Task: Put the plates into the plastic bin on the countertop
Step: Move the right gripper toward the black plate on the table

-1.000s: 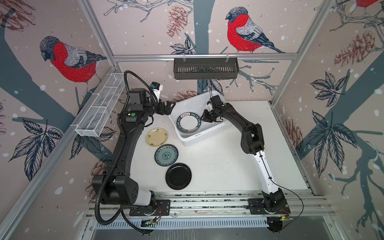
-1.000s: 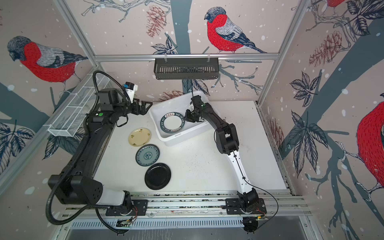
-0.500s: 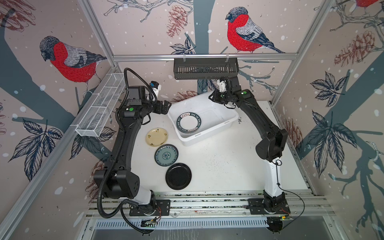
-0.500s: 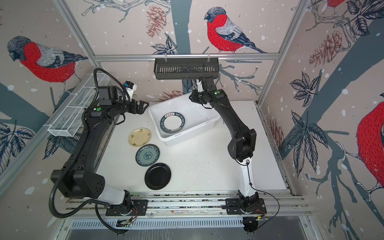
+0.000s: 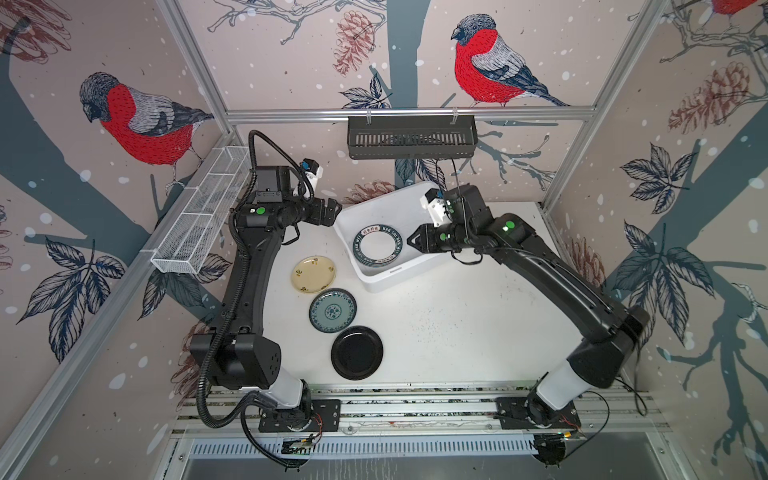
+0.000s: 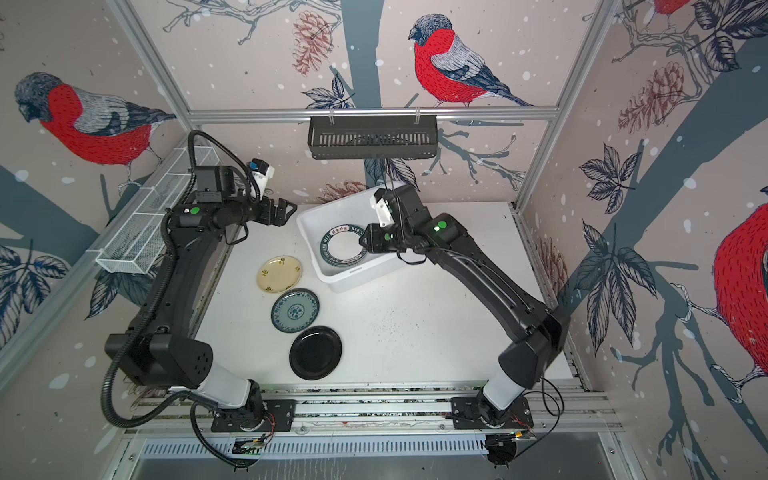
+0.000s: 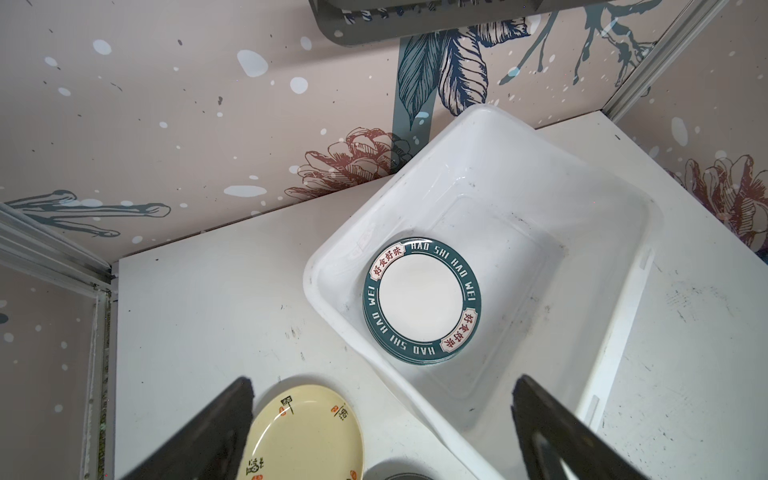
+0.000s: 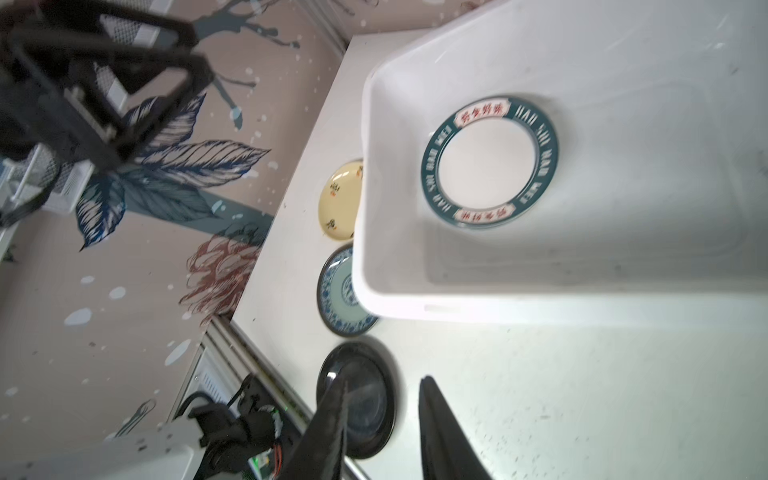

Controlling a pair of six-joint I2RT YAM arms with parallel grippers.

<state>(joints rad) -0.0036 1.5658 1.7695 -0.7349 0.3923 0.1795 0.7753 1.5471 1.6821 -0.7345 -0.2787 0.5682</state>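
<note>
White speckled countertop [image 5: 457, 332], rail-edged, carries every item below.

Item 1: plastic bin [image 5: 399, 279], a white tub with a lipped rim. It sits skewed at 12 o'clock on the countertop, close to the back wall.

Item 2: black plate [image 5: 357, 352], glossy. It lies flat on the countertop at 7 o'clock, outside the bin.

Item 3: teal floral plate [image 5: 332, 310]. It lies flat just beside the black plate, at that plate's 11 o'clock, outside the bin.

Item 4: green-rimmed plate [image 5: 377, 245], white centre, lettered rim. It lies flat inside the bin toward the 9 o'clock end. It tops a stack. The left wrist view shows further rims beneath [image 7: 422, 301], but their number cannot be told.

Item 5: pale yellow plate [image 5: 313, 274]. It lies flat on the countertop at the teal floral plate's 11 o'clock, near the bin's left wall and outside it.

Item 6: left gripper [image 5: 328, 212]. It is raised at the bin's 9 o'clock corner with jaws spread wide, grasping nothing.

Item 7: right gripper [image 5: 411, 241]. It hovers above the bin's 3 o'clock half, pointing toward 9 o'clock. Its fingers [image 8: 330, 419] stand narrowly parted with nothing between them.
</note>
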